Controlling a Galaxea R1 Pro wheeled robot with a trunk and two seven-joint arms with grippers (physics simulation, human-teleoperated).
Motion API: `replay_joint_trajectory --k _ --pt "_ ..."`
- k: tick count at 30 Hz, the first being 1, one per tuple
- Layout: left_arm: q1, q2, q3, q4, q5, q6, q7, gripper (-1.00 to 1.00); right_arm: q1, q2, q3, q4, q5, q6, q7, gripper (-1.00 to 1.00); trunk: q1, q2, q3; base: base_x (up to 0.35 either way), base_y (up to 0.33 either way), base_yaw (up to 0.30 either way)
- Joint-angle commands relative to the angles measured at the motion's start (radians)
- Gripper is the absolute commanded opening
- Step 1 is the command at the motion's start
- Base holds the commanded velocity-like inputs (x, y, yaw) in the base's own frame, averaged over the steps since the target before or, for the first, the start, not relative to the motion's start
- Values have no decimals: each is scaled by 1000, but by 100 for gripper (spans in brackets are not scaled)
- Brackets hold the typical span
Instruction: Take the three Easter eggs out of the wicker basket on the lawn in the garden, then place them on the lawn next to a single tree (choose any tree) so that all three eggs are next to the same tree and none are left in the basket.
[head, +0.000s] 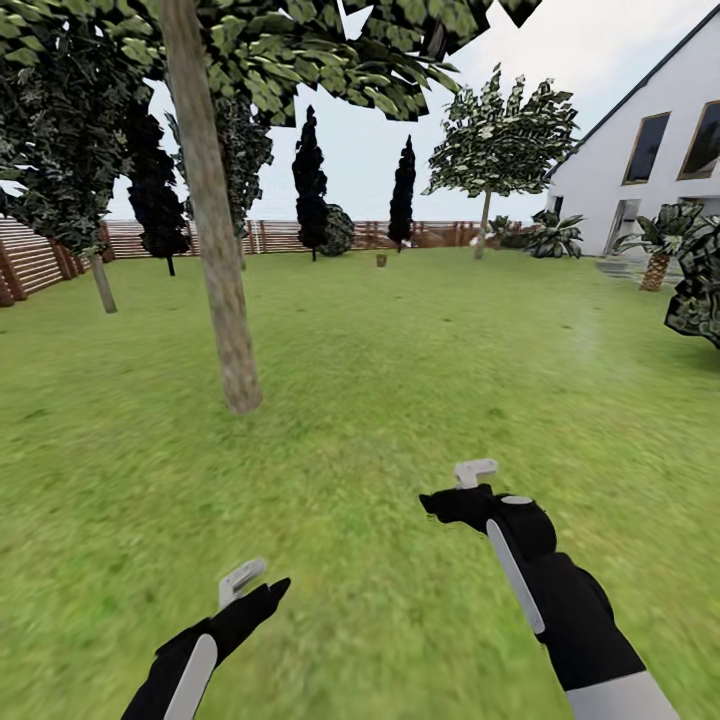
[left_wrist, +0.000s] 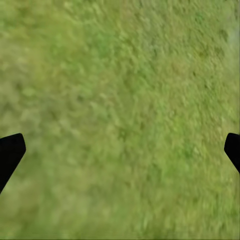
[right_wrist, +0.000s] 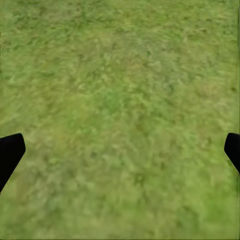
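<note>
Wicker basket (head: 381, 260) far off on lawn (head: 400, 350), both claws spread, no txt.

left arm (head: 190, 660): was black-cased, with a long pale grey strip along its top.
right arm (head: 570, 600): was black and bulbous, with a pale grey strip and a light grey sleeve at the near end.
left gripper (head: 250, 585): had a black pointed finger and a white bracket.
right gripper (head: 462, 490): had a black tip and a white bracket.
wrist views: showed 2 black fingertips (left_wrist: 11, 152) at the frame edges.
</note>
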Motion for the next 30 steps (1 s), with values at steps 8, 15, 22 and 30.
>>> replay_joint_trajectory --k 8,15,22,30 --pt "0 1 6 -3 2 8 2 100 4 -5 1 -86 -6 18 -8 100 1 -1 -1 333 0 -1" --pt "-1 1 5 0 1 7 2 100 6 -6 2 -100 -6 20 -10 100 1 -1 -1 334 0 0" --pt "-1 1 4 1 1 7 -1 100 7 -7 2 -106 -6 20 -10 100 1 -1 -1 334 0 0" --pt "-1 1 4 1 1 8 1 100 8 -7 2 -107 -6 20 -10 100 1 -1 -1 334 0 0"
